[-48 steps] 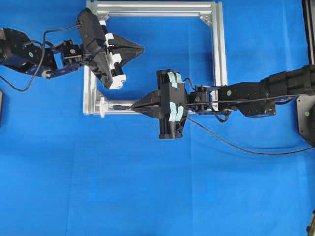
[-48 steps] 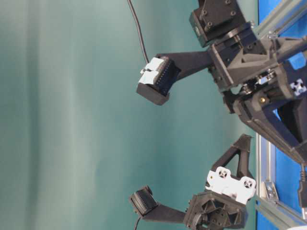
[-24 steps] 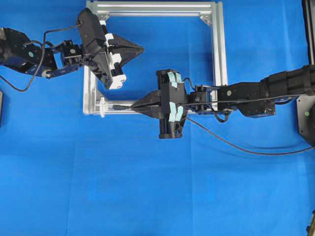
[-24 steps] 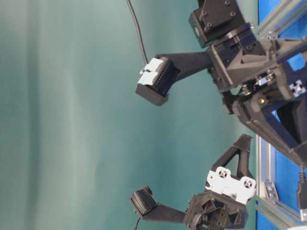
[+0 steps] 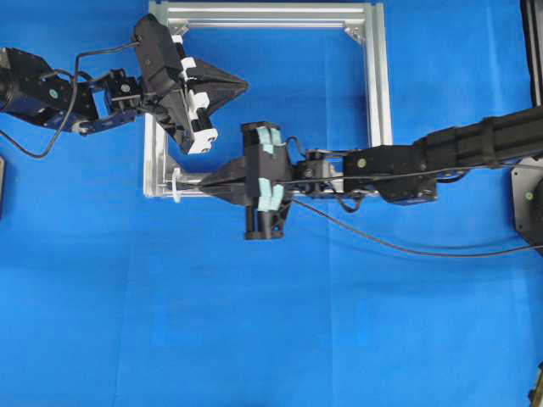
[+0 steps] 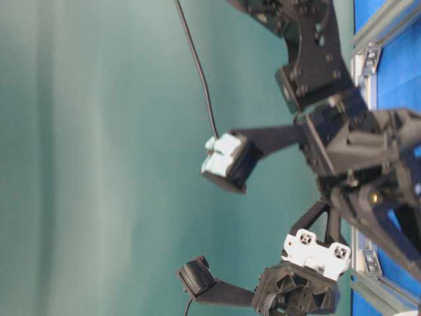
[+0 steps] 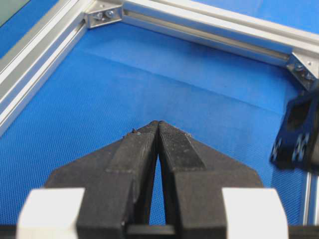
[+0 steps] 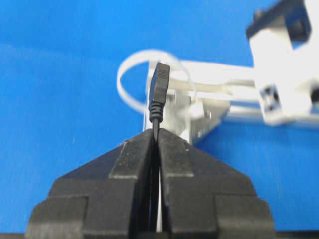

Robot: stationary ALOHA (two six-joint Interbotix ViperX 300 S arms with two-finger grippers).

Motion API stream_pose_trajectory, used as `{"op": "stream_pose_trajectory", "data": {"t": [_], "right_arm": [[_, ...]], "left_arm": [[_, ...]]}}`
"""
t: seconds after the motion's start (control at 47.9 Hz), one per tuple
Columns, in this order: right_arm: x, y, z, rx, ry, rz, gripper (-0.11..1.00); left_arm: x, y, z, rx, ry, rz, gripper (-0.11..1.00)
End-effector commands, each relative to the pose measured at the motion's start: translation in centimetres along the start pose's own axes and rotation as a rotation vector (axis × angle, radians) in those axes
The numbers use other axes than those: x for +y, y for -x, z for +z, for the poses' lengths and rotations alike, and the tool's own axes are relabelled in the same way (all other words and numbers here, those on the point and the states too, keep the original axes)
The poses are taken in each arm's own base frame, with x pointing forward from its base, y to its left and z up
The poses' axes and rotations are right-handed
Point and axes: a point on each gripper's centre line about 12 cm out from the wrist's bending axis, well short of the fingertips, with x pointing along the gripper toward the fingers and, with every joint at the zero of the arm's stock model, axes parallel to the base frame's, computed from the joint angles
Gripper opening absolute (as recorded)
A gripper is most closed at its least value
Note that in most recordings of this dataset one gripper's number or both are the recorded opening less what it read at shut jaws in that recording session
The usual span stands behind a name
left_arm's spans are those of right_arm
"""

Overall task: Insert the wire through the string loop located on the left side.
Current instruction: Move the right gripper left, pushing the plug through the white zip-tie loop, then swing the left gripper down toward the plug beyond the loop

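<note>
Wire (image 8: 158, 99) pinched just behind its plug by right end effector (image 8: 155, 137), plug standing straight ahead of the tips, at the string loop (image 8: 130, 79), so as to aim through. Left end effector (image 7: 158, 127) pressed together, holding nothing, kept apart over frame (image 5: 377, 85). One wire, one loop, two end effectors.

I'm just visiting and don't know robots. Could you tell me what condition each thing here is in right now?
right gripper: shut on the wire, just behind its plug.
left gripper: shut, holding nothing, above the blue mat inside the frame.
wire: plug pointing at the string loop; whether it has entered is unclear.
string loop: open, at the frame's corner.
frame: flat on the mat.
</note>
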Motion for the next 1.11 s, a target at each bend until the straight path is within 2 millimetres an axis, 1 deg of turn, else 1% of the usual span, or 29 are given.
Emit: {"op": "stream_pose_trajectory", "data": {"t": [0.0,0.293,0.752,0.899,1.024,1.087], "right_arm": [[-0.1,-0.6,2.2,-0.06,-0.001,0.0,-0.01],[-0.1,-1.8,2.3,-0.069,-0.003,0.0,-0.01],[0.0,-1.9,2.2,-0.069,-0.002,0.001,-0.01],[-0.1,-1.9,2.2,-0.069,-0.003,0.0,-0.01],[0.0,-1.9,2.1,-0.066,-0.001,0.001,-0.01],[-0.1,-1.9,2.1,-0.066,-0.003,0.0,-0.01]], "left_arm": [[-0.1,0.1,1.7,-0.05,0.002,-0.006,0.0],[-0.1,0.1,1.8,-0.054,0.001,-0.004,0.0],[0.0,0.3,1.6,-0.048,0.001,-0.002,0.0],[0.4,1.3,1.2,-0.039,0.002,0.008,0.0],[0.9,3.0,0.7,-0.026,-0.004,0.017,0.0],[1.1,4.2,0.4,-0.021,-0.007,0.022,0.0]]}}
